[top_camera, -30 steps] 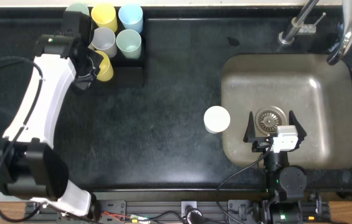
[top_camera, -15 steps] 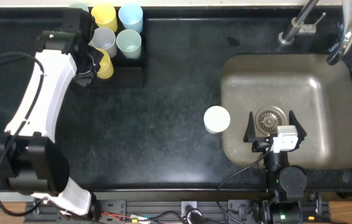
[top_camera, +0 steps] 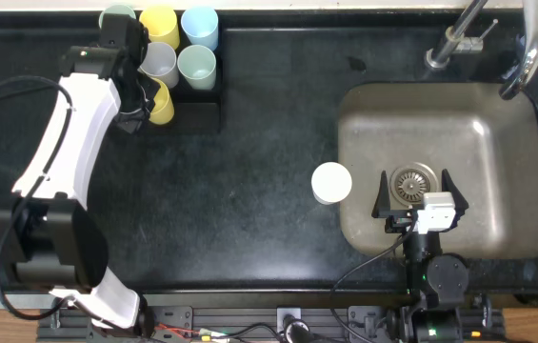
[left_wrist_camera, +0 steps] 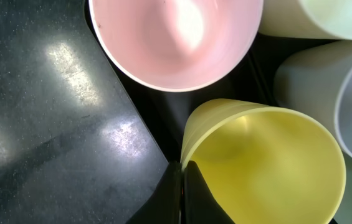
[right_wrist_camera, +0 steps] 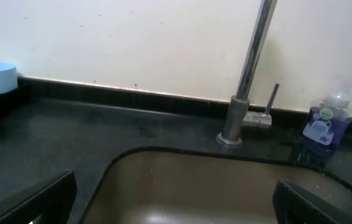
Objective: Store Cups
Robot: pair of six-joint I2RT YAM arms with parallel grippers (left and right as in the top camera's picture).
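Evidently the left tool (left_wrist_camera: 182, 169) is clamped on the yellow cup (left_wrist_camera: 263, 162) by its rim, beside the pink cup (left_wrist_camera: 176, 37) at the black rack (top_camera: 204, 112), likely to seat it; the white cup (top_camera: 331, 182) sits on the bench; the right tool (top_camera: 415, 192) hangs spread apart over the sink (top_camera: 497, 124).

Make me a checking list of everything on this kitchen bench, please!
Surface: black speckled countertop with a steel sink set in it.
Job's things: yellow plastic cup at the black cup holder, beside a pink cup; white cup on the counter by the sink.
Clutter: nothing seen.
Grippers: left tool shut on the yellow cup's rim; right tool open over the sink.
Cables: black cable beside the left arm.
Surroundings: metal tap, blue soap bottle, cream wall.
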